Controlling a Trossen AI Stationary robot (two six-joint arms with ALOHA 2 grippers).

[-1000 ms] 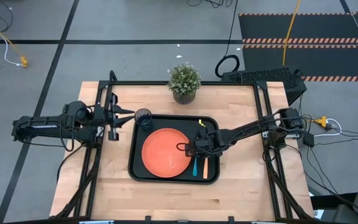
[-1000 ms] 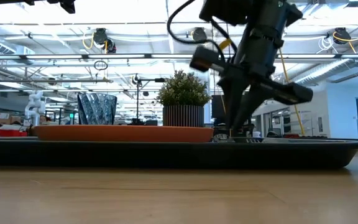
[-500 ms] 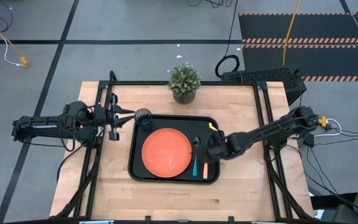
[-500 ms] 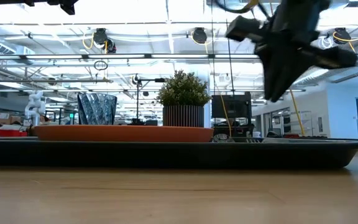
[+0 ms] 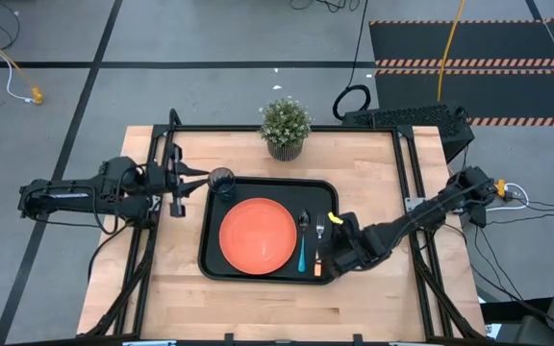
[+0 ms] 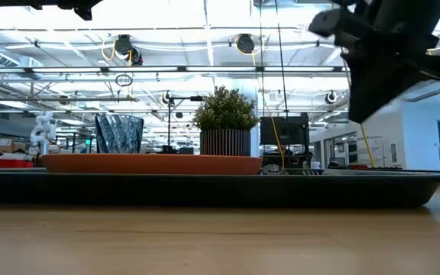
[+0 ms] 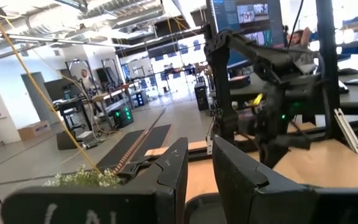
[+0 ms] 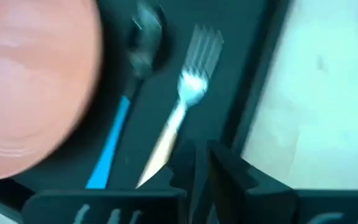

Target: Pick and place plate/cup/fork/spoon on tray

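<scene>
The black tray [image 5: 330, 192] lies mid-table. On it rest the orange plate [image 5: 258, 234], the grey cup [image 5: 221, 181] in its far left corner, the blue-handled spoon [image 5: 303, 242] and the orange-handled fork [image 5: 319, 246], side by side right of the plate. My right gripper [image 5: 339, 256] hovers above the tray's near right corner, shut and empty; its wrist view shows the fork [image 8: 188, 93] and spoon [image 8: 129, 99] just ahead of the fingers [image 8: 185, 165]. My left gripper [image 5: 196, 178] waits, part open, left of the cup.
A potted green plant [image 5: 285, 125] stands on the table beyond the tray's far edge. Bare wood lies left, right and near of the tray. In the low view my right gripper [image 6: 384, 65] hangs high above the tray's rim [image 6: 205, 187].
My right gripper has risen from the tray beside the plate and drawn back toward the table's right edge. The fork and spoon stay lying on the tray, the fork now uncovered.
</scene>
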